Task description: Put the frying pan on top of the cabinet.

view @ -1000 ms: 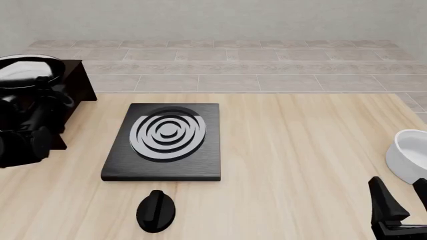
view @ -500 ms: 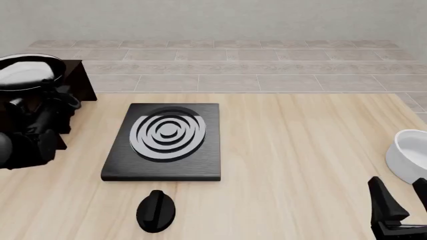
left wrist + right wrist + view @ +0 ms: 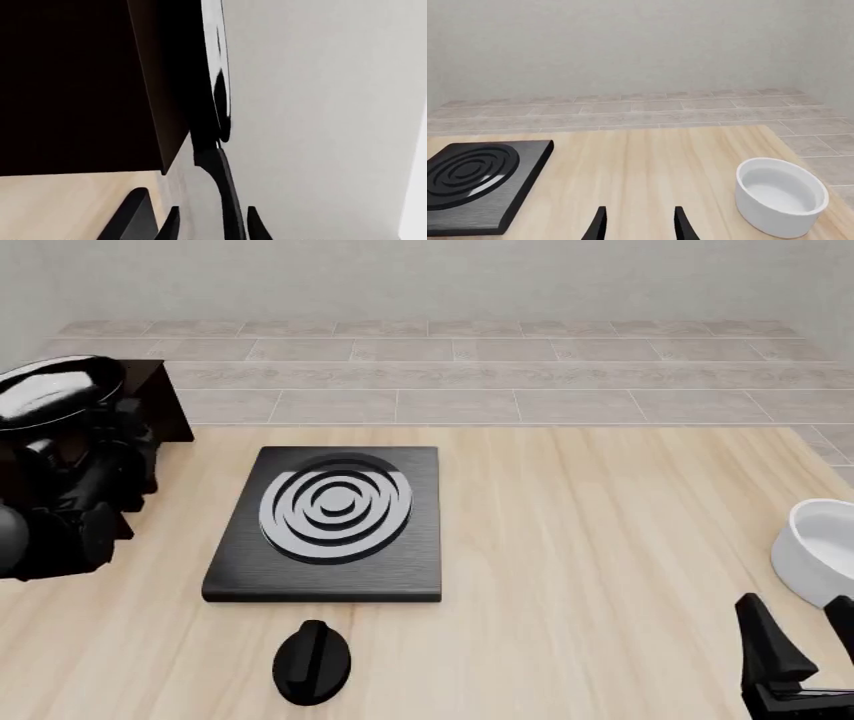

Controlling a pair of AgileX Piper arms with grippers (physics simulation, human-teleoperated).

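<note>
The frying pan [image 3: 54, 390] sits tilted on the dark cabinet [image 3: 163, 400] at the far left of the front view, with a pale gleam on its glossy black surface. My left gripper [image 3: 94, 440] is just in front of the pan, a black mass against the cabinet. In the left wrist view the pan [image 3: 220, 100] shows edge-on beside the cabinet [image 3: 80, 85]. Its thin handle [image 3: 225, 195] runs between the fingers of my left gripper [image 3: 213, 227], which stand apart from it. My right gripper [image 3: 807, 640] is open and empty at the near right, and also shows in its own wrist view [image 3: 639, 225].
A flat black stove plate [image 3: 334, 520] with grey rings lies left of the table's middle and shows in the right wrist view [image 3: 474, 175]. A small black knob-shaped object [image 3: 312, 662] lies near the front edge. A white bowl [image 3: 817, 550] stands at the right edge [image 3: 780, 195].
The pan has tipped and shifted slightly left and down on the cabinet, with less of its pale inside showing. My left arm has shifted a little. The right arm has not moved.
</note>
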